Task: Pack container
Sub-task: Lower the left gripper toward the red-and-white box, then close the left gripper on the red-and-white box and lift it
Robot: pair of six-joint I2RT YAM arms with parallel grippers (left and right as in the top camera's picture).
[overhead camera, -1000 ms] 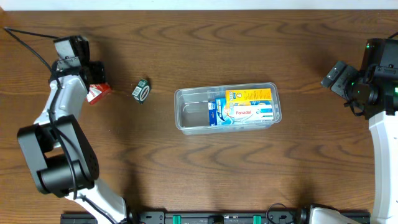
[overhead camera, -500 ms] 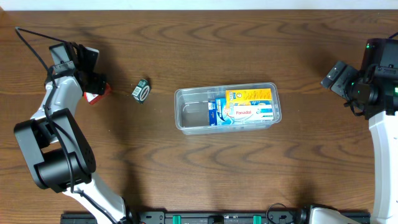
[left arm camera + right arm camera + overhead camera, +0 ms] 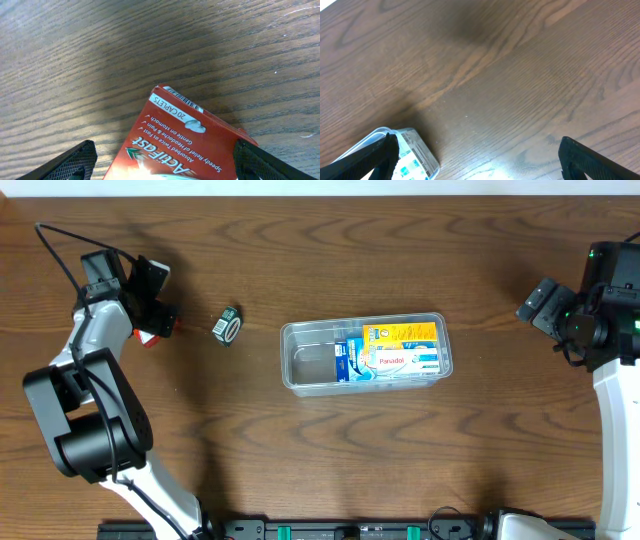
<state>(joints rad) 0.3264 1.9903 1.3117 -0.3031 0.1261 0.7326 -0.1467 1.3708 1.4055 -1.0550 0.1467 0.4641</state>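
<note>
The container (image 3: 365, 352) is a clear tub at the table's middle, holding a yellow box (image 3: 400, 333) and blue-and-white Panadol boxes (image 3: 395, 363) in its right part. Its corner shows in the right wrist view (image 3: 417, 155). A red ActiFast box (image 3: 150, 336) lies on the table at the far left. My left gripper (image 3: 152, 305) is open, its fingers on either side of the red box (image 3: 190, 145), with a gap at the left finger (image 3: 163, 150). My right gripper (image 3: 535, 305) is open and empty at the far right (image 3: 477, 147).
A small green-and-black packet (image 3: 228, 325) lies on the wood between the red box and the container. A black cable (image 3: 60, 242) runs off the left arm at the table's back left.
My left wrist has turned and come down a little above the red box. The red box, the container and the right arm have not moved.
</note>
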